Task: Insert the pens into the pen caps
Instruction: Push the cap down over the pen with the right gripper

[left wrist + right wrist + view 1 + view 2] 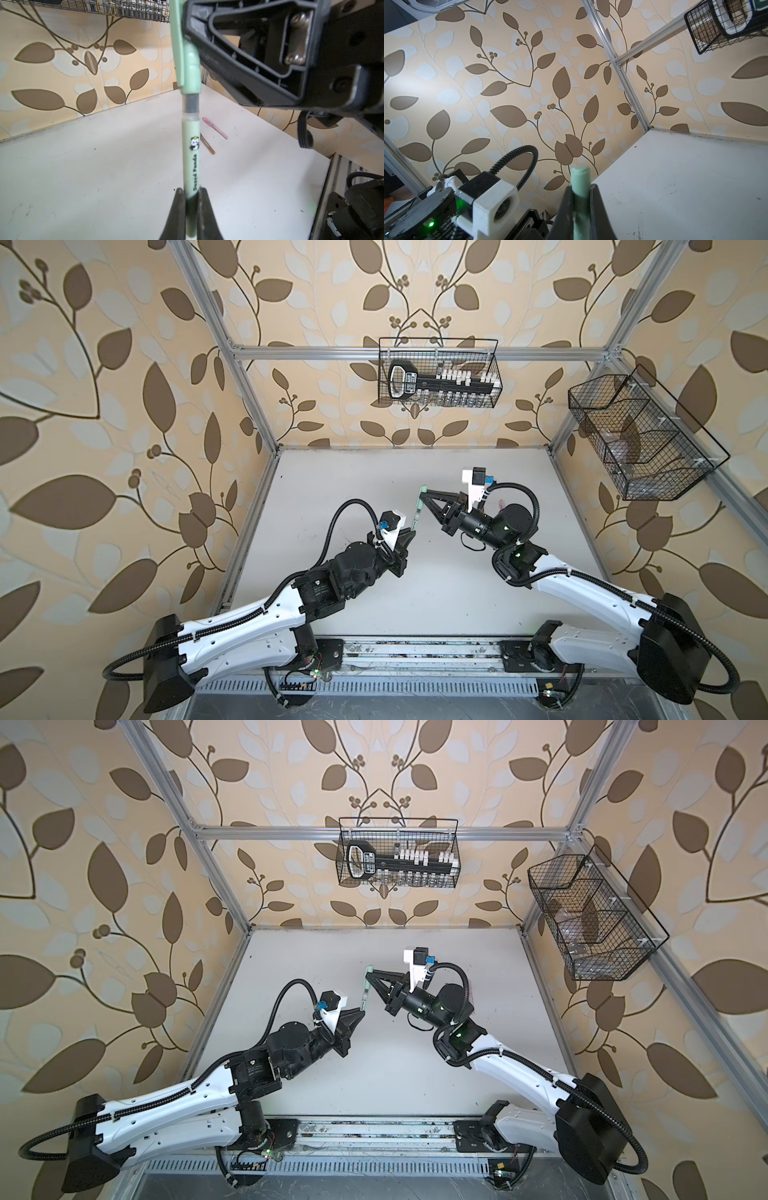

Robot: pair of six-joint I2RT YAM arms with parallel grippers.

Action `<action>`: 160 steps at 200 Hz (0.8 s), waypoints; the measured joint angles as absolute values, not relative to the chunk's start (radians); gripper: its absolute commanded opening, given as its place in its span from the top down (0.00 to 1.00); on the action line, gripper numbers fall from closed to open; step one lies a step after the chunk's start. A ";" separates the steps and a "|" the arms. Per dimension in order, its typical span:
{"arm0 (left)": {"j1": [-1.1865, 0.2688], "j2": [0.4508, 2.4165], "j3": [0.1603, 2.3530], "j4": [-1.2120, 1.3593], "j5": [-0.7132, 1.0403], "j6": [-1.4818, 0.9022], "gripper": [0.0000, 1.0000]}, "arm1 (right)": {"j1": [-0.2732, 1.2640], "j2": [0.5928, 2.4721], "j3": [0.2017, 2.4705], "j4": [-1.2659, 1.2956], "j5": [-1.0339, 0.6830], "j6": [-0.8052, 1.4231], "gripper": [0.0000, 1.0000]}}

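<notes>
a robotics lab cell: aluminium frame (311, 352), wallpapered panels (83, 448), wire baskets (648, 472), two arms (249, 620) on a white bench (415, 572).

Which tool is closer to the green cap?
Right. The right tool is shut on the green cap itself; the left tool grips the green pen by its barrel, clear of the cap.

A scuffed white flat tabletop (415, 580) is walled by cream wallpaper with brown leaves (104, 406) behind a silver aluminium frame (332, 352). On the far wall hangs a black wire mesh basket (384, 377) holding a black handled rack with white blocks (440, 383). On the right wall hangs a black wire basket with dividers (648, 485). A slotted grey strip (415, 686) runs along the near edge
</notes>
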State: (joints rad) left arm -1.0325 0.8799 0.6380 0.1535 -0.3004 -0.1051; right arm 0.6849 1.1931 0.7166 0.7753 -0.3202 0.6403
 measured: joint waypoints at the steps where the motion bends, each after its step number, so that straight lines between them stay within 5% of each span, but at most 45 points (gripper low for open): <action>1: -1.032 0.880 0.638 0.154 -0.301 -0.105 1.00 | 0.686 1.193 0.717 0.775 -0.320 0.639 1.00; 62: -1.032 0.889 0.675 0.121 -0.325 -0.095 1.00 | 0.748 1.192 0.735 0.727 -0.236 0.528 0.96; 103: -1.026 0.905 0.725 0.092 -0.320 -0.057 1.00 | 0.743 1.183 0.762 0.639 -0.253 0.490 0.56; 160: -1.026 0.927 0.790 0.047 -0.289 -0.044 1.00 | 0.616 1.124 0.797 0.455 -0.483 0.483 0.37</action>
State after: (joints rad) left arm -1.0264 0.9272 0.7898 0.0467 -0.2893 -0.0437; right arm 0.6155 1.1240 0.7975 0.4553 -0.4828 0.4831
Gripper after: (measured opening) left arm 0.087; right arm 0.610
